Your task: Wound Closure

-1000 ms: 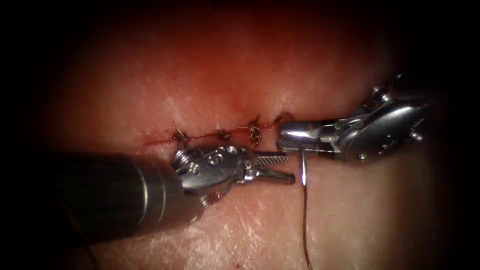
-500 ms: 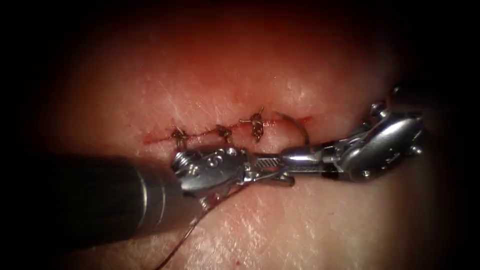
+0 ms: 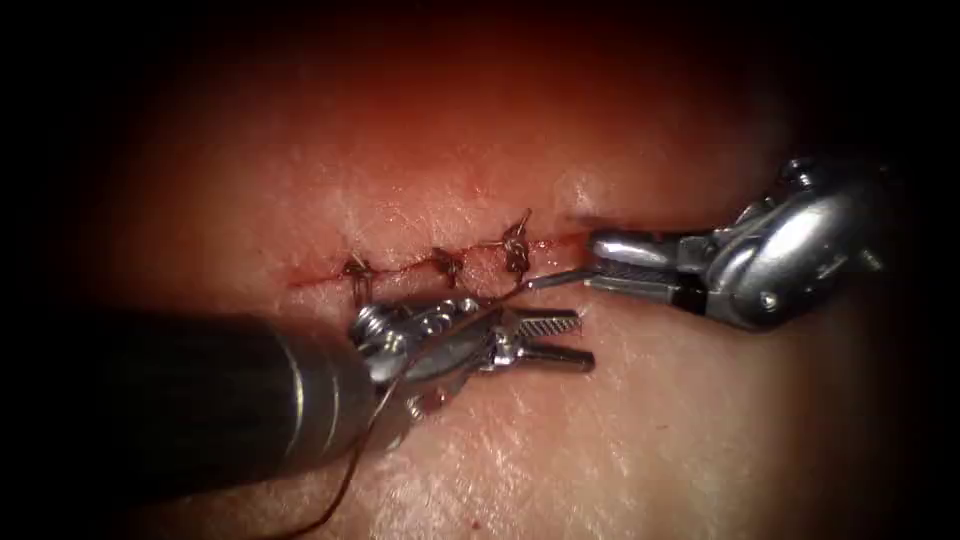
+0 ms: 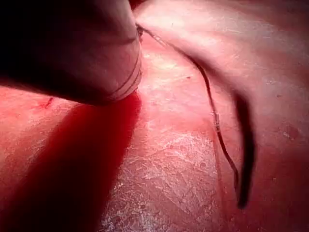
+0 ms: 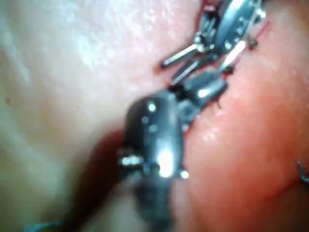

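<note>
The right tool [image 3: 598, 266] clamps the curved steel needle [image 3: 556, 279] near its swaged end, free of the glistening tissue [image 3: 650, 430] just below the cut [image 3: 320, 275] — earlier it arched over the cut; the left tool [image 3: 570, 337] gapes empty, dark thread [image 3: 350, 475] trailing across it.

Support: pale pink, glistening slab of pork-belly tissue [image 3: 640, 440], surface finely creased. On it:
- a thin, red-edged horizontal cut [image 3: 420, 268], drawn closed along its length;
- three small dark knotted stitches [image 3: 447, 265] set across the cut, well apart from each other;
- a thin smear of red fluid [image 3: 310, 277] at the cut's left end;
- a fine dark strand of thread [image 3: 350, 470] trailing over the near tissue.
</note>
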`<state>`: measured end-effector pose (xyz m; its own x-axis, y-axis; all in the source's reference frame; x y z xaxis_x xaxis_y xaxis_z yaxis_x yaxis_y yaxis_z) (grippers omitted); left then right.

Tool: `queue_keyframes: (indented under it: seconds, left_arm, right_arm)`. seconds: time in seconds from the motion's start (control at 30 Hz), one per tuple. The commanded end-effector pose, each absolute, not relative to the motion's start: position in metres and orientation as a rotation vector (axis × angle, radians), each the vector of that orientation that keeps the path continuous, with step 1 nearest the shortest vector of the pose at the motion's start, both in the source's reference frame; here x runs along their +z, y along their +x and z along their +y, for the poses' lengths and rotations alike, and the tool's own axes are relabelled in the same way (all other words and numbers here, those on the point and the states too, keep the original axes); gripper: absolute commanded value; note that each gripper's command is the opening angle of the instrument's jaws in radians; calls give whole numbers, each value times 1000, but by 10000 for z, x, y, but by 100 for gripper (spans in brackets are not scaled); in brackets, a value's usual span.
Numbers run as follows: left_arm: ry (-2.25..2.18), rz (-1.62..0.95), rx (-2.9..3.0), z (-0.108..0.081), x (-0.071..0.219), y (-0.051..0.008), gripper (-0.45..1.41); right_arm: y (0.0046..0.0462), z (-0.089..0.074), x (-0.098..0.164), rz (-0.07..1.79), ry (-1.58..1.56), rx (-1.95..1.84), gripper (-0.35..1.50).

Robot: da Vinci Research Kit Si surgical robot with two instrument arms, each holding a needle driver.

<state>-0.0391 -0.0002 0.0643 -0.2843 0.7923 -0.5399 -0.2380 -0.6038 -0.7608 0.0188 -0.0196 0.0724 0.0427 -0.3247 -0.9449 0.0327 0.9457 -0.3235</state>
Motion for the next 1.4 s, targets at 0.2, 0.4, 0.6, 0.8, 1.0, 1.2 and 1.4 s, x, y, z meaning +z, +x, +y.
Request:
queue_keyframes:
  seconds: [0.2, 0.4, 0.6, 0.8, 1.0, 1.2, 1.4]
  left_arm:
    - [-1273, -738, 1948, -4, 649, -397, 24]
    - [-1273, -738, 1948, -5, 649, -397, 24]
    - [-1272, -737, 1948, -5, 650, -397, 24]
    - [-1272, -737, 1948, -6, 649, -398, 24]
    - [-1272, -737, 1948, -6, 649, -398, 24]
    - [-1272, -737, 1948, -6, 649, -398, 24]
    - [-1272, -737, 1948, -6, 649, -398, 22]
  right_arm:
    - [193, -205, 730, 1391, -231, -29, 121]
    - [199, -218, 720, 1287, -299, 55, 120]
    - [215, -235, 710, 1159, -454, 57, 113]
    - [213, -246, 718, 1009, -637, 120, 113]
    - [183, -240, 717, 983, -744, 213, 121]
    - [174, -239, 701, 1004, -798, 238, 121]
    - [195, -249, 700, 1023, -807, 207, 123]
